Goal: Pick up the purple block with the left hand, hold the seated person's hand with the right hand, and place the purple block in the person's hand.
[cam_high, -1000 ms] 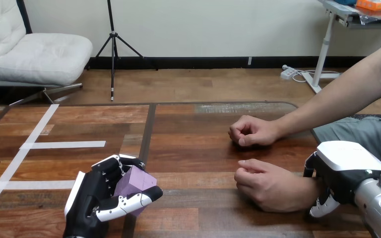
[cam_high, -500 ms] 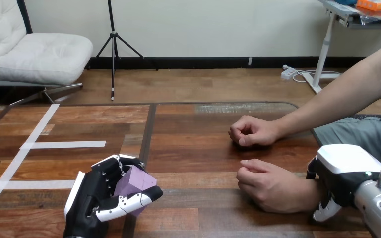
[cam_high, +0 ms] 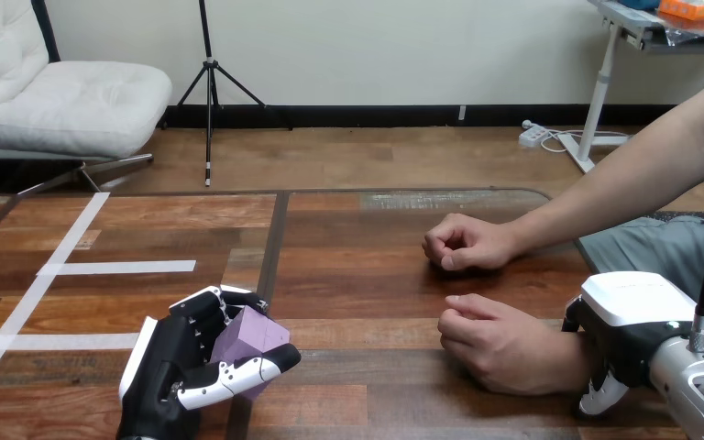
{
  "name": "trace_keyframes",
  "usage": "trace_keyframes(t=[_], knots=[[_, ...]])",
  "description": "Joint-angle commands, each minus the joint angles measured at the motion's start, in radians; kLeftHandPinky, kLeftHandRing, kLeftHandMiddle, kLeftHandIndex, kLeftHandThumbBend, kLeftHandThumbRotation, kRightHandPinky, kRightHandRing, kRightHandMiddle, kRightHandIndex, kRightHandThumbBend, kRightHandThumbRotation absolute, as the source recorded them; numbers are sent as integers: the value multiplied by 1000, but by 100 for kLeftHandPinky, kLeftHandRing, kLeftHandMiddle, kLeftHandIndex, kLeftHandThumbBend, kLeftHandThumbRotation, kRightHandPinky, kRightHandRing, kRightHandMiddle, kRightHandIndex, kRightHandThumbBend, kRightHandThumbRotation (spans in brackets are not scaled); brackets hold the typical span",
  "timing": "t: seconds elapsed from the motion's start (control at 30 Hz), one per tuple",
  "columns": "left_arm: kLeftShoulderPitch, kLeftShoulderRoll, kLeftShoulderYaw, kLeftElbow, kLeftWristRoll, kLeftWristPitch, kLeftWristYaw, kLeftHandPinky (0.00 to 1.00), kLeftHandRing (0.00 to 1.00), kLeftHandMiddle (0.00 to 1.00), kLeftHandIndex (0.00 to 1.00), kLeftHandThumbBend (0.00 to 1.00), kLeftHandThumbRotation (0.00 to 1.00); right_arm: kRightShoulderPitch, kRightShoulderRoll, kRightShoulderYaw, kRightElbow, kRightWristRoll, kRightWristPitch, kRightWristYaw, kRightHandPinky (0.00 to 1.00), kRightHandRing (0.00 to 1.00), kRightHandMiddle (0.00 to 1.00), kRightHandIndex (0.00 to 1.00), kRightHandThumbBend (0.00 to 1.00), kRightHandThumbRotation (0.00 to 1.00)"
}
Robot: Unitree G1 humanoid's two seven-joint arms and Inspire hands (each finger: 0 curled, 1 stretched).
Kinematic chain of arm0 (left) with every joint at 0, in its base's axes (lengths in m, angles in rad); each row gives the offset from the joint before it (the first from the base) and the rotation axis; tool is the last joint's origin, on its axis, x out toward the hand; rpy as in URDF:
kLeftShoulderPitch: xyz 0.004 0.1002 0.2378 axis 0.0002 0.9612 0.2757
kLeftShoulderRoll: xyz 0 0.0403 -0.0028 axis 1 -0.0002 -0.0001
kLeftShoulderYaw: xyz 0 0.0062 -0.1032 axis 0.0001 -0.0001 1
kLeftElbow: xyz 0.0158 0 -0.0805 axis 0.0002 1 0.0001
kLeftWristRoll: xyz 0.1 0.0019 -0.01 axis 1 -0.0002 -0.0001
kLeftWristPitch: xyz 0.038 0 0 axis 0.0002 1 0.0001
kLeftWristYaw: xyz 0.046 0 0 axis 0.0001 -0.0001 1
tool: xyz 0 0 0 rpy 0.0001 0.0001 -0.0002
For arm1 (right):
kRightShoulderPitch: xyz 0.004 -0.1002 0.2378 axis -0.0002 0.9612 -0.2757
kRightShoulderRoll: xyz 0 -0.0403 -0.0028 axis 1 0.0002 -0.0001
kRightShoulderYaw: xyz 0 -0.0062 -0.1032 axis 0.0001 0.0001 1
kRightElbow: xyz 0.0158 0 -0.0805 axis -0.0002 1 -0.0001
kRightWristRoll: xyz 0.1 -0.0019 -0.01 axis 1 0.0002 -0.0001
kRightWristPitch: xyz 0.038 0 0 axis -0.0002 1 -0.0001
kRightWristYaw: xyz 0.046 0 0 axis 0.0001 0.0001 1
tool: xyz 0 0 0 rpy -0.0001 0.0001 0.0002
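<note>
**Block gripped at the left, wrist clasped at the right**

At the far left of the wooden bench (cam_high: 357, 266) we see white tape strips (cam_high: 119, 268) laid flat on the boards, one long strip running diagonally and shorter ones branching off to the right. They carry no writing that we can read.

Just right of the tape, near the bottom edge, is the left hand (cam_high: 179, 367). Its fingers (cam_high: 203, 302) curl over the top of the purple block (cam_high: 249, 341), and its thumb lies across the block's near face, so the block is grasped between them. The block sits tilted, with one corner pointing to the right. We cannot tell whether its underside touches the bench or is raised off it.

Further right, well apart from the block, the person's two hands rest on the bench, both loosely closed. The person's farther hand (cam_high: 466, 243) lies toward the middle of the bench. The person's nearer hand (cam_high: 504, 346) lies closer to us, knuckles up, and holds nothing.

At the right edge, the right hand (cam_high: 632, 330) sits over the person's wrist (cam_high: 579, 353), just behind the nearer hand. Its white shell faces up. One finger bends down the near side of the wrist and a black part shows at the far side, so the hand is clasped around the wrist.
</note>
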Motion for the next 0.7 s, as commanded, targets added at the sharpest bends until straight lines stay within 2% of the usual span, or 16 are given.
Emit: trace_keyframes(t=[0.0,0.37,0.67], knots=[[-47,5,5,-56,-1,-10,0,33,39,46,47,93,12,-9,-27,19,43,-5,-1,9,50,60,66,68,73,0],[-45,4,5,-59,-3,-9,-1,33,39,46,47,93,11,2,-37,17,62,11,-36,-19,65,72,76,74,71,0],[-43,4,5,-59,2,-13,3,33,39,46,47,93,12,6,-40,18,80,4,-55,-41,68,71,76,74,65,0]])
